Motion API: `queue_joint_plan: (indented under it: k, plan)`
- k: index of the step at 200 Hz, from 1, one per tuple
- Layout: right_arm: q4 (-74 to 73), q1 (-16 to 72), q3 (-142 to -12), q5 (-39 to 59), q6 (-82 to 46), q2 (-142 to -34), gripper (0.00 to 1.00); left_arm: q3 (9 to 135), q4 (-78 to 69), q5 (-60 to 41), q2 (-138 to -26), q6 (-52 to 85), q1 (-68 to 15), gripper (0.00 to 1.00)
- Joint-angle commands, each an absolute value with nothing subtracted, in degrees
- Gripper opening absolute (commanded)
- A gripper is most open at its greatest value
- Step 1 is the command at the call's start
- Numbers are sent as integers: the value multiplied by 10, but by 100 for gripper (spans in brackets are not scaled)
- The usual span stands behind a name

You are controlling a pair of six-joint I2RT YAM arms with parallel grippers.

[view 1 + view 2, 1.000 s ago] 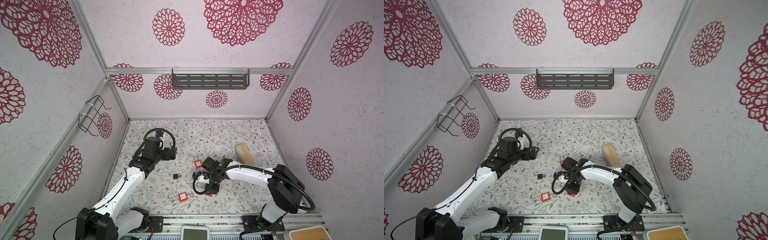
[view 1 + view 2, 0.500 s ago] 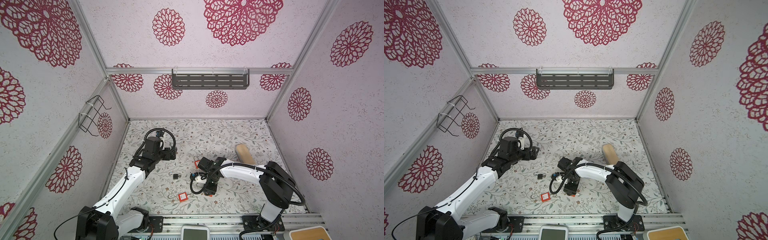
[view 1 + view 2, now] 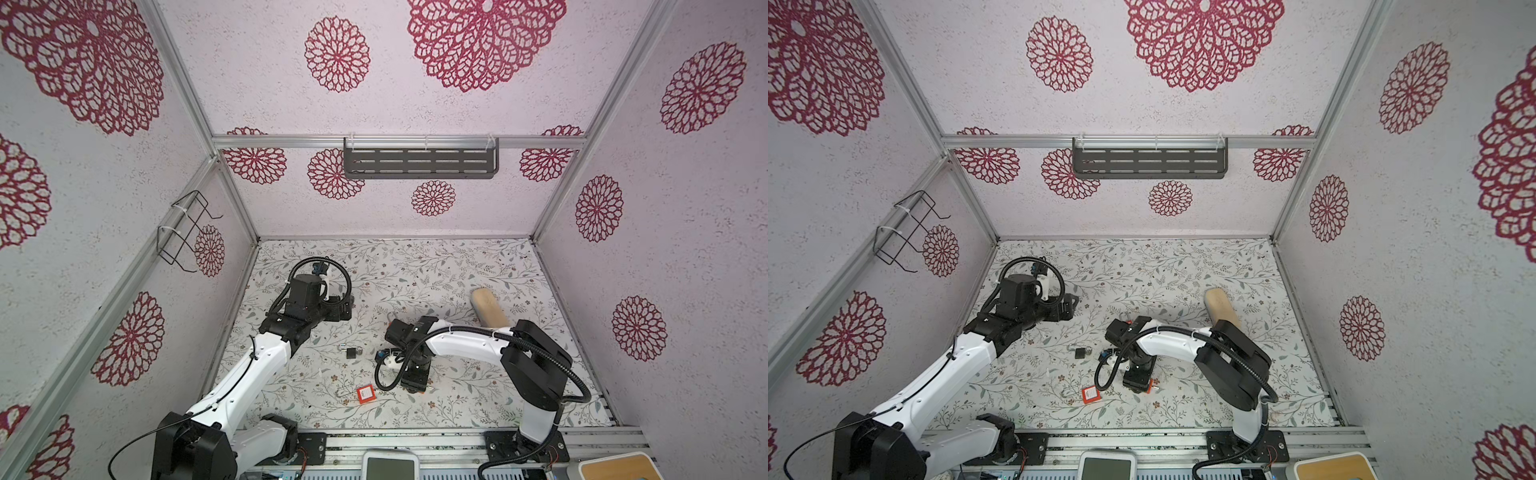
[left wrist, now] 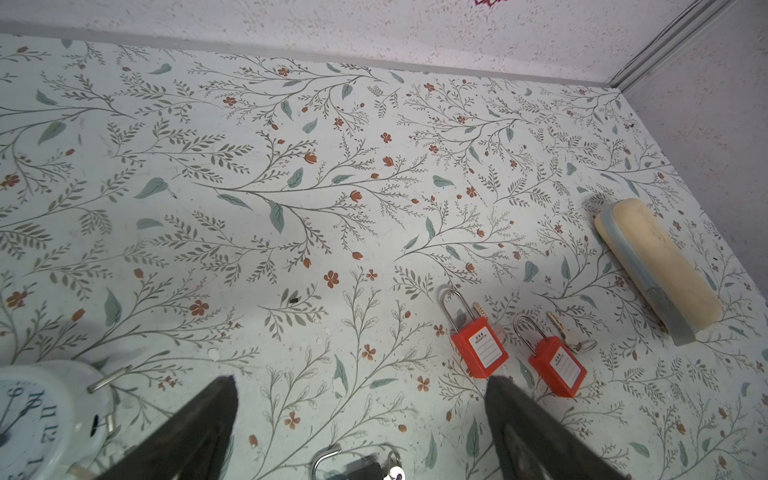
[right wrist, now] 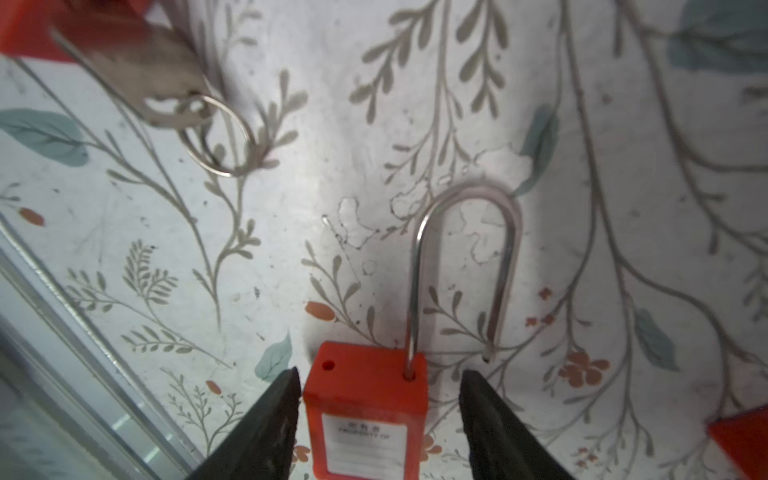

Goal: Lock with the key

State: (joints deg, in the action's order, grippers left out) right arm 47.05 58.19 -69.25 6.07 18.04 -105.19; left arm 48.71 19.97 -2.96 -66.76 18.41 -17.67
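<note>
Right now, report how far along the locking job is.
Done: nothing looks locked; the red padlock lies with its shackle open. In hand: the right gripper straddles that padlock, jaws open, not clamped. Left: the key lies nearby, in neither gripper; closing the shackle and the key turn remain. The left gripper is open, empty.

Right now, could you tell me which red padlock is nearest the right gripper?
The open-shackled red padlock between the jaws of the right gripper; a second red padlock lies apart.
</note>
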Motion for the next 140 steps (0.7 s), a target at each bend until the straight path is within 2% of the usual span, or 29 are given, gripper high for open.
queue_joint_plan:
  k: [1,44,106,127,140]
  plan:
    - [496,586,-710,32,153,-1054,63,480,185,-30,-663,178,-174,97]
    - [493,586,-711,-19,136,-1056,58,480,185,-31,-667,178,-174,97]
    - [469,585,-698,-26,143,-1040,48,477,180,-31,-668,178,-174,97]
    - [452,583,-685,-26,147,-1026,48,477,180,-32,-669,177,-174,97]
    - [447,581,-680,-23,152,-1017,51,478,179,-32,-670,175,-174,97]
